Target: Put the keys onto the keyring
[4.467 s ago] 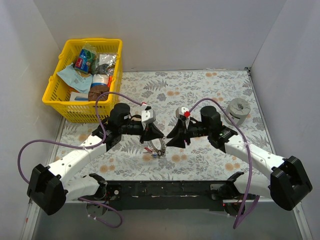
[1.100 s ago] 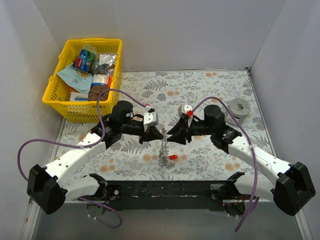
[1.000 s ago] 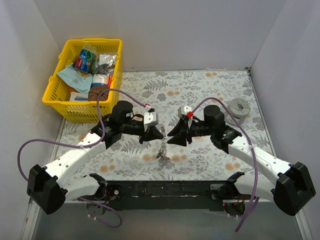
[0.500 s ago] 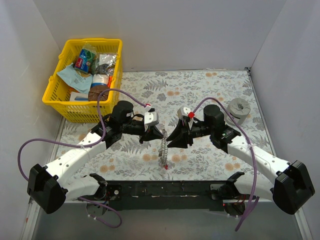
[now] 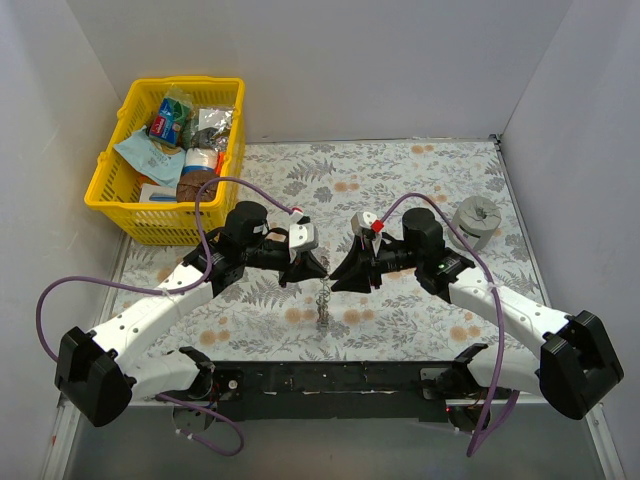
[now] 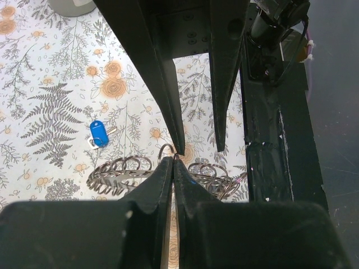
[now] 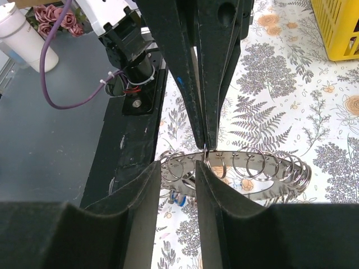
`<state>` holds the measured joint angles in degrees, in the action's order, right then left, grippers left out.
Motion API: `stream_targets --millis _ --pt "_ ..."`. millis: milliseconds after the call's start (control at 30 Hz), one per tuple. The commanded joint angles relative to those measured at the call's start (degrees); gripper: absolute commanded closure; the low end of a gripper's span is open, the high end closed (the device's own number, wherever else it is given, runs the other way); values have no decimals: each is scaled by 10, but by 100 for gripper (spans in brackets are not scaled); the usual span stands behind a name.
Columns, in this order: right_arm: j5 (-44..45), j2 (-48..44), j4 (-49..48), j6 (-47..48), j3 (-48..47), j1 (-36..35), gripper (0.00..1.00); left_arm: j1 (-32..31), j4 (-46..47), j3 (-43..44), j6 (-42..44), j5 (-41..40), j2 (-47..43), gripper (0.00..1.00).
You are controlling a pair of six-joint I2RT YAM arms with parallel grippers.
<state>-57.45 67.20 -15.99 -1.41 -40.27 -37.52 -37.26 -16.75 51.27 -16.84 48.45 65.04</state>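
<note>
The keyring (image 7: 253, 167) is a thin silvery hoop strung with a row of small wire loops, so its rim looks coiled and bumpy. It is held up off the flower-patterned table (image 5: 420, 175), between the two arms near the middle of the near edge. From the top camera it is seen edge-on, as a narrow bright strip hanging below the two grippers. The left gripper (image 6: 173, 162) has its fingers pressed together, pinching the hoop's upper rim, and the loops fan out to either side beneath the tips. The right gripper (image 7: 194, 168) faces it tip to tip with its fingers apart. The rim lies just beyond their tips, and whether either pad touches the metal cannot be told. One of the keys (image 6: 99, 133), with a blue plastic head and a short silvery blade, lies flat on the table below the ring, apart from it. A yellow basket (image 5: 150, 228) of packets stands at the far left corner. A squat grey cylinder (image 5: 477, 222) stands to the right, well away from the ring.
</note>
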Motion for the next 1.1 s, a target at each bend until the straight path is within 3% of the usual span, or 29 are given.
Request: stream_targets --millis 0,733,1067 --pt "14 -10 10 13 -6 -1 61 -3 12 16 1 9 -16 100" --pt "43 3 -18 2 -19 -2 59 -6 14 16 6 24 -18 100" --pt "29 25 -78 -43 -14 -19 67 -12 25 12 -3 27 -16 100"
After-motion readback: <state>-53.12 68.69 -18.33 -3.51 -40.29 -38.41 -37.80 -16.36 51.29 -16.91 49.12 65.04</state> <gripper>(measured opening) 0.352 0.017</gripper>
